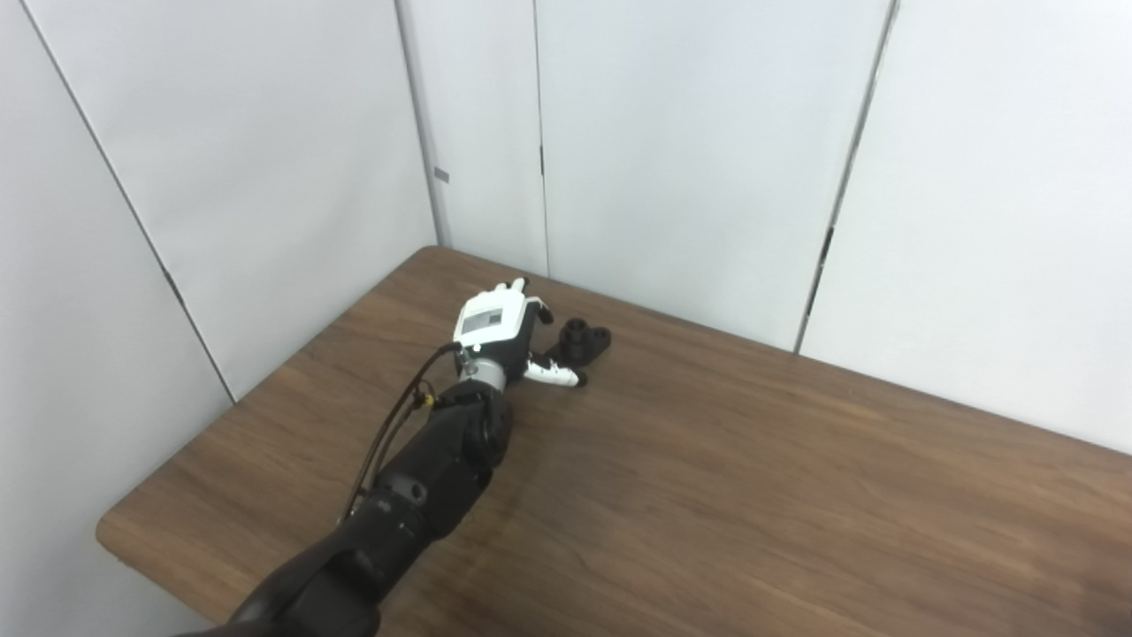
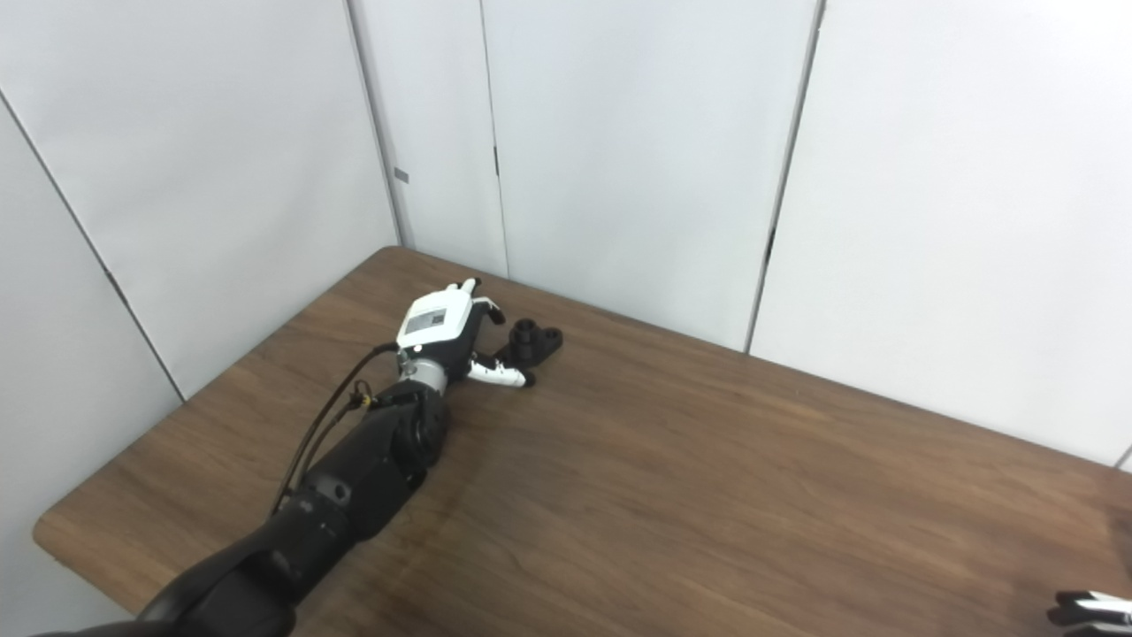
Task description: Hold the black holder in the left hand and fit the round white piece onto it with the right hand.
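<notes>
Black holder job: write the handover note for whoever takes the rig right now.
Left hand: open, reached to the table's far corner, fingers beside the black holder, no grasp yet.
Right hand: only its fingertips show at the right eye view's bottom right corner; state unclear.
Round white piece: not in view.
Done: the approach.
Left: grasp and lift the holder, fetch the white piece, fit it on.

We are looking at a surface [image 1: 752, 495] of dark wood grain with a soft sheen. The black holder [image 1: 579, 341] is looking like matt plastic. The left hand [image 1: 500, 332] is showing smooth white plastic shells over black parts, and the wall panels [image 1: 699, 150] are appearing matt white.
</notes>
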